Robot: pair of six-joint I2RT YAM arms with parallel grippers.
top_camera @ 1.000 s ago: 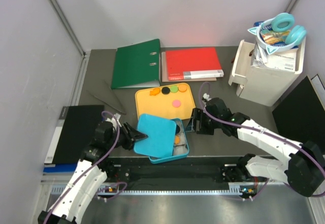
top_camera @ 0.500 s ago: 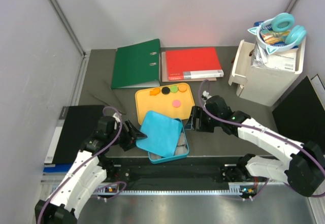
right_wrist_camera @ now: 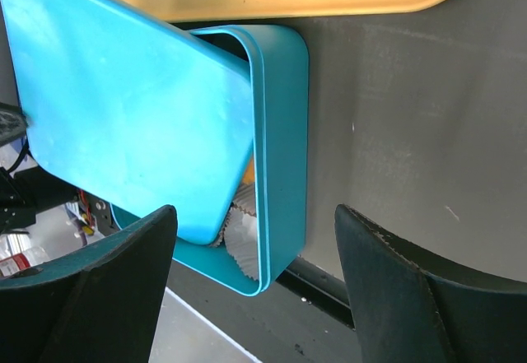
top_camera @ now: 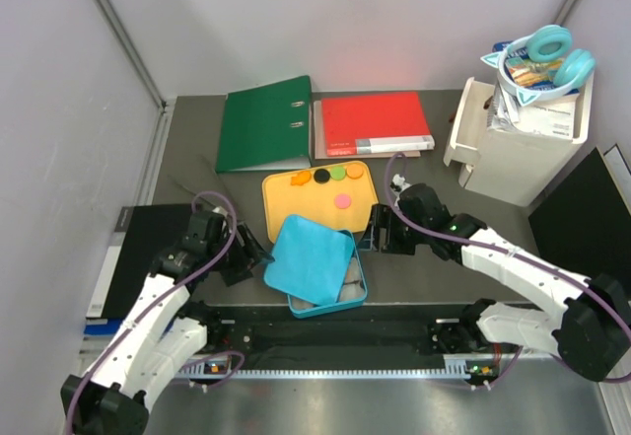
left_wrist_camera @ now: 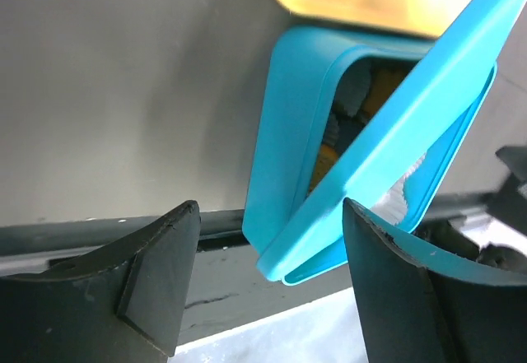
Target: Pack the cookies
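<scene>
A blue lid (top_camera: 308, 255) lies skewed and tilted over the open blue box (top_camera: 351, 295). Inside the box, orange cookies (left_wrist_camera: 328, 155) and grey paper cups (right_wrist_camera: 244, 233) show under the lid. More cookies lie on the yellow tray (top_camera: 296, 208): orange (top_camera: 298, 177), black (top_camera: 321, 175), green (top_camera: 337, 172), orange (top_camera: 353, 170) and pink (top_camera: 342, 200). My left gripper (top_camera: 252, 257) is open just left of the lid. The lid's corner (left_wrist_camera: 284, 266) sits between its fingers without touching. My right gripper (top_camera: 373, 236) is open at the box's right wall (right_wrist_camera: 284, 157), which it straddles.
A green binder (top_camera: 264, 122) and a red binder (top_camera: 373, 124) lie behind the tray. A white bin (top_camera: 513, 149) with headphones (top_camera: 552, 55) stands at the back right. A black folder (top_camera: 148, 257) lies left, a black panel (top_camera: 582, 218) right.
My left gripper carried the lid rightward over the box, let it go and drew back to the left. The lid now rests askew on the box. The right arm has not moved.
</scene>
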